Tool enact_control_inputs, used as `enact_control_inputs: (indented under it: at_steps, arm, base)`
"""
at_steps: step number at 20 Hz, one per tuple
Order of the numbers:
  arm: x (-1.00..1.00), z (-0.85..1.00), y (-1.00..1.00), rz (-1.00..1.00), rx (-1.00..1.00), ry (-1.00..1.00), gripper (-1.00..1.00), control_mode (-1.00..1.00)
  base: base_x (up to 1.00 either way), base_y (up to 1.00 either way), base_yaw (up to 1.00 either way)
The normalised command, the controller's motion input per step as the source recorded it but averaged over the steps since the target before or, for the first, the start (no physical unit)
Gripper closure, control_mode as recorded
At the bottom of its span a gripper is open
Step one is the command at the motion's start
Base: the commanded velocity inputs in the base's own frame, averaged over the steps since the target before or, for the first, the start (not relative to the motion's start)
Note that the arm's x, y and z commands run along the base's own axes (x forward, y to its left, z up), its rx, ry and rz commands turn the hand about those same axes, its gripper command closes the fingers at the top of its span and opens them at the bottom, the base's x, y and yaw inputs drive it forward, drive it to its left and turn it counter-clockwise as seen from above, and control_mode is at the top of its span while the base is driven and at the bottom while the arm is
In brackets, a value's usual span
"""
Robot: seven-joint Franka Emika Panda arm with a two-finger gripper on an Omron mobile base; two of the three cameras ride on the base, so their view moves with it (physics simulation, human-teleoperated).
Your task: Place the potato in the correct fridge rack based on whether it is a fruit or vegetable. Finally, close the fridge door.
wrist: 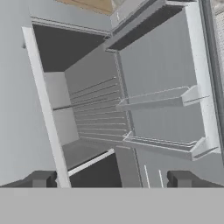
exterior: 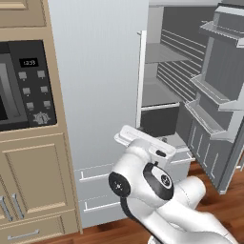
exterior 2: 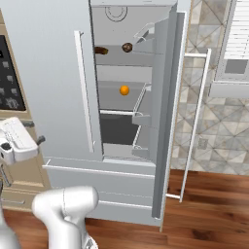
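Fingers point(wrist: 112, 179) wide, empty, facing open door point(exterior 2: 165, 97). Potato point(exterior 2: 127, 47) sits on rack point(exterior 2: 124, 59) above orange point(exterior 2: 124, 90). Risk: arm clips door shelves, door stays ajar.

the arm point(exterior: 162, 200) is glossy white, built of fat rounded segments that swell at each joint. one joint carries a dark grey to black ring with a round black cap on its side, and a second black disc faces out beside it, each with a small pale mark at its centre. the hand point(exterior: 143, 143) is a flat white block with a small dark oval slot. the two finger tips point(wrist: 41, 178) are small, squarish and dark grey.
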Motion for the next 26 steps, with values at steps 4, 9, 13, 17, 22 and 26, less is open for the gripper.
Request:
enact_control_inputs:
  at_steps: [4,9,13,17,22,26]
  arm:
    - [-0.57,0.03,-0.64,0.16,0.16,0.00,-1.00,-1.00]
    - [-0.22,0.12,-0.73,0.14,0.24,0.00,-1.00,-1.00]
    - [0.00,0.05,-0.28,0.00,0.07,0.00,-1.00,-1.00]
    - [0.00,0.00,-0.07,0.00,0.00,0.00,-1.00,-1.00]
    - [-0.12,0.00,-0.56,0.02,0.05,0.00,-1.00,-1.00]
    - [-0.24,0.05,-0.72,0.05,0.12,0.00,-1.00,-1.00]
  base:
    - [0.00,0.00,0.00]
    - [0.00,0.00,0.00]
    - [0.00,0.00,0.00]
    - [0.00,0.00,0.00]
    - [0.00,0.00,0.00]
    - [0.00,0.00,0.00]
